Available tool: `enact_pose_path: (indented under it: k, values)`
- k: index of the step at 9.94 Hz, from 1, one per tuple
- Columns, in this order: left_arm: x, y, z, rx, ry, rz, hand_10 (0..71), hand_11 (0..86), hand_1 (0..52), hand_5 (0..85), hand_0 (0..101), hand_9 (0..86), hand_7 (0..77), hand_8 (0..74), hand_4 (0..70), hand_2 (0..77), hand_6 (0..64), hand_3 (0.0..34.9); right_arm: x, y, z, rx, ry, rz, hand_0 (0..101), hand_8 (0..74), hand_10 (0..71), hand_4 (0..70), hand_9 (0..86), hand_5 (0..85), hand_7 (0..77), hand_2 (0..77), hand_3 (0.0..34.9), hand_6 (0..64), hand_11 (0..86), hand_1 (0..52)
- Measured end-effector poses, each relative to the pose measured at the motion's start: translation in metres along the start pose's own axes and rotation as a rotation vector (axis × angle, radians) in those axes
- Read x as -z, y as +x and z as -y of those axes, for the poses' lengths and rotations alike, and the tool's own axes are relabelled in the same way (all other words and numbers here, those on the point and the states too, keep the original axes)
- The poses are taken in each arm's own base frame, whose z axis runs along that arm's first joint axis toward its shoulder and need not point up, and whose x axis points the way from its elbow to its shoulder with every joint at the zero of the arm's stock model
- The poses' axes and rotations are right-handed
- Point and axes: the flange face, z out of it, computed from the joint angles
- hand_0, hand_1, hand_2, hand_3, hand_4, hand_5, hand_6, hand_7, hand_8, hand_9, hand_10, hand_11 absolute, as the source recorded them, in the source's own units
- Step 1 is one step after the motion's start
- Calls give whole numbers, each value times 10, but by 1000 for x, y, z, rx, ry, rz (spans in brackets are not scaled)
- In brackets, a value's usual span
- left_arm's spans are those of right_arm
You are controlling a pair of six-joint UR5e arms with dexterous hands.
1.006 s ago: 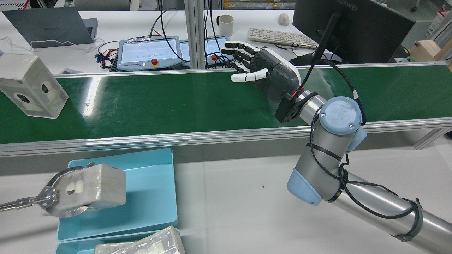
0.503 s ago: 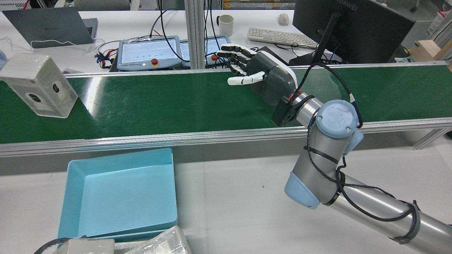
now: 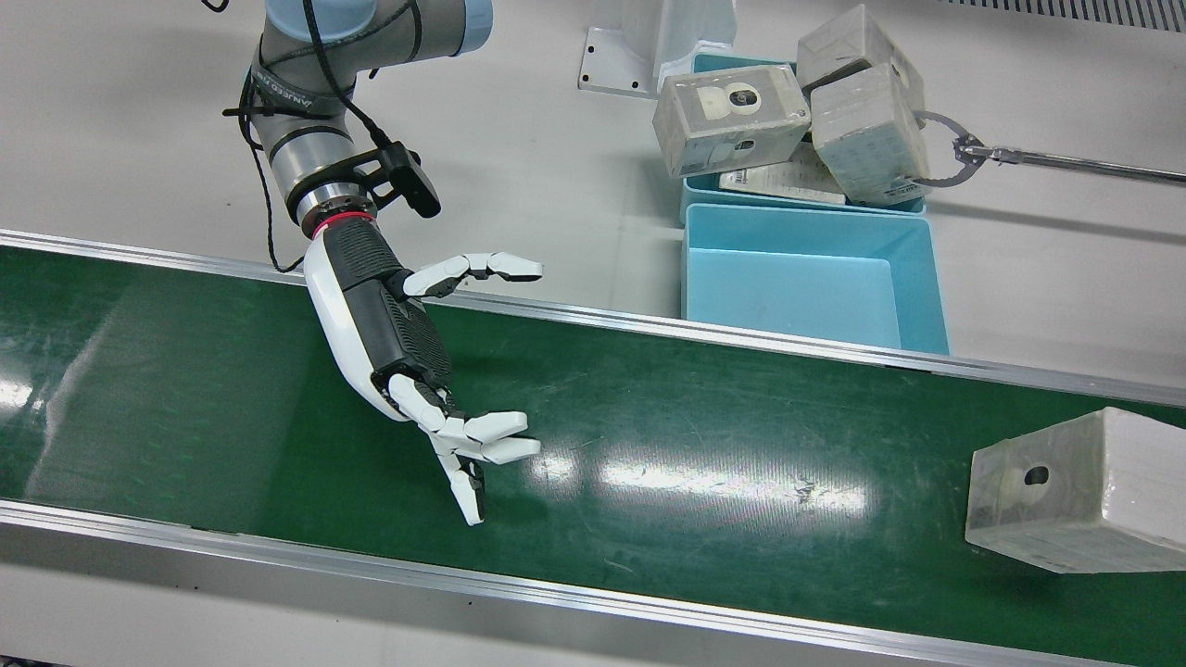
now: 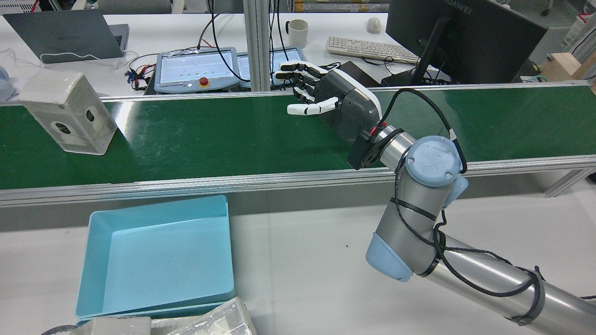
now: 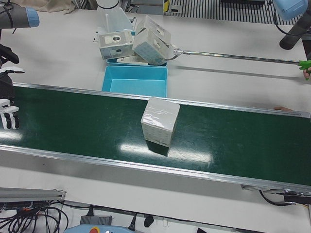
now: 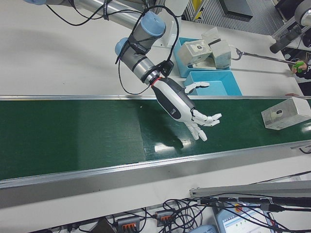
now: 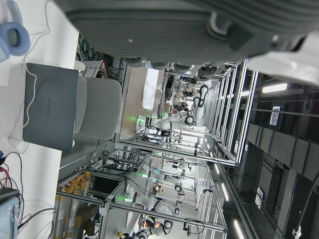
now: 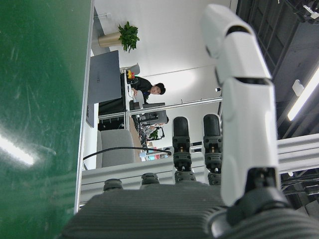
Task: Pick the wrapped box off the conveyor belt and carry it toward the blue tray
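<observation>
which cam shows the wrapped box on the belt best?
Left-front view: the clear-wrapped pale box stands whole, mid-frame, on the green conveyor belt. Front and right-front views cut it at the edge; rear shows it distant.

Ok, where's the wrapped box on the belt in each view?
Front view: wrapped box at right edge.
Rear view: far left.
Left-front view: centre.
Right-front view: far right.
Both hand views: not in it.
Shared landmark: green conveyor belt.

Probably robotics lab, conveyor belt (image 4: 233,135), monitor (image 4: 465,37)
</observation>
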Motion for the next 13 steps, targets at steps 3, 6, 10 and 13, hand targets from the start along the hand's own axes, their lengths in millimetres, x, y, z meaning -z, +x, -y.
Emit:
enact_pose_path:
  k: [3, 6, 10, 13]
  values:
    - [0, 0, 0, 0, 0, 0, 0, 0, 0, 11, 0, 0, 5, 5, 0, 11, 0, 0, -3, -9, -13, 34, 64, 9, 531, 0, 0, 180, 54, 305, 267, 240, 153, 76, 16, 207]
    - [0, 0, 0, 0, 0, 0, 0, 5, 0, 11, 0, 0, 5, 5, 0, 11, 0, 0, -5, -15, -14, 51, 76, 19, 516, 0, 0, 142, 38, 289, 240, 245, 150, 65, 16, 191]
    - [0, 0, 0, 0, 0, 0, 5, 5, 0, 11, 0, 0, 5, 5, 0, 11, 0, 0, -12, -14, -9, 46, 51, 33, 496, 0, 0, 142, 54, 289, 256, 169, 130, 71, 16, 153]
    - [0, 0, 0, 0, 0, 0, 5, 0, 0, 11, 0, 0, 5, 5, 0, 11, 0, 0, -13, -15, -9, 48, 48, 40, 471, 0, 0, 158, 54, 289, 267, 120, 154, 71, 16, 120]
